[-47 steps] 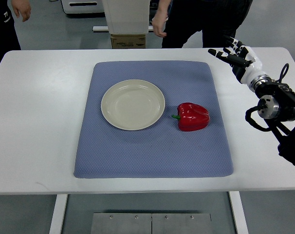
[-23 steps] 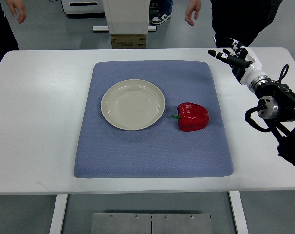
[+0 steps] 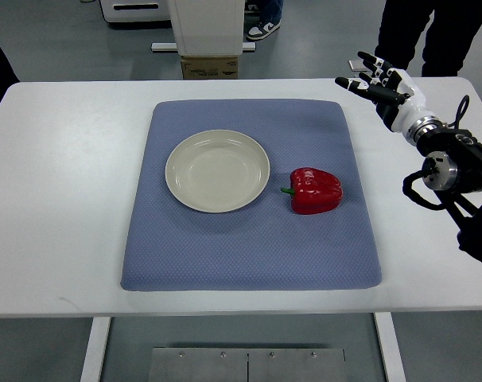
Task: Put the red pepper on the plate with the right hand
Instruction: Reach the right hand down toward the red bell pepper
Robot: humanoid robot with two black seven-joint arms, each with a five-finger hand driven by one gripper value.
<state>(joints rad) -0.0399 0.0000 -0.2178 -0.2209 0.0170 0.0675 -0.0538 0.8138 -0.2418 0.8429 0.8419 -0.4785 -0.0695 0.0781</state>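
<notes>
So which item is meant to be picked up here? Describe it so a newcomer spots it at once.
Start from the blue mat covering the middle of the white table. A round cream plate sits on it, and just to the plate's right lies the red pepper. It is the only red thing, glossy, with a short green stem pointing at the plate.

The right hand point(image 3: 378, 85) has a white body with black finger segments banded in white behind the black tips. Behind it sits a silver metal wrist ring point(image 3: 426, 127), then a black forearm point(image 3: 464, 171) with a round grey joint cap and looping black cables.
</notes>
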